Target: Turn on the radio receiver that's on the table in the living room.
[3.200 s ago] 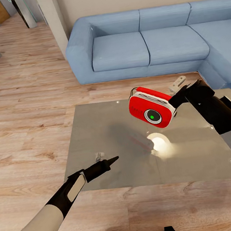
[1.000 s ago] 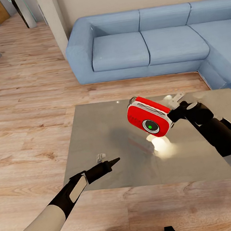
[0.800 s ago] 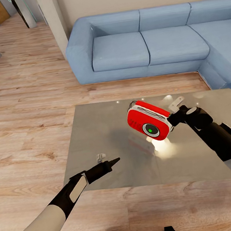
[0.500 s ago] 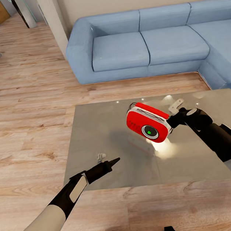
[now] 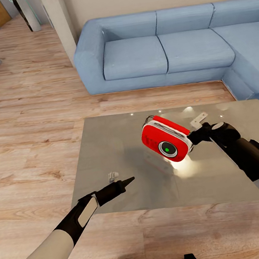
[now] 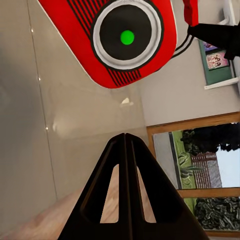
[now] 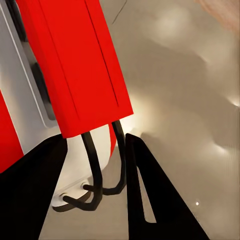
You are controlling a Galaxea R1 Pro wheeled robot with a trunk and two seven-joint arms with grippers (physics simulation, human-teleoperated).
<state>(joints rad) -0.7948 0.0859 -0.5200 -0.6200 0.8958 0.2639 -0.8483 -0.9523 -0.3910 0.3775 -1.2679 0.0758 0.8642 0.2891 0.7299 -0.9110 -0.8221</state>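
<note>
The red radio receiver [image 5: 166, 140] hangs tilted just above the glossy grey table [image 5: 107, 149], its round dark dial facing me with a green centre light [image 6: 127, 37] lit. My right gripper [image 5: 193, 137] is shut on the radio's thin handle [image 7: 97, 170] at its right end, and the wire loop runs between the two dark fingers [image 7: 150, 200]. My left gripper [image 5: 127, 181] is shut and empty, hovering over the table's near left part with its tip aimed toward the radio [image 6: 125, 40], well short of it.
A blue sectional sofa [image 5: 154, 50] runs behind the table and wraps round its right side. Light wood floor [image 5: 25, 133] lies to the left and in front. A beige column [image 5: 60, 23] stands at the sofa's left end.
My right gripper has brought the radio down and a little left, closer to the table top. The left arm has stayed put.
</note>
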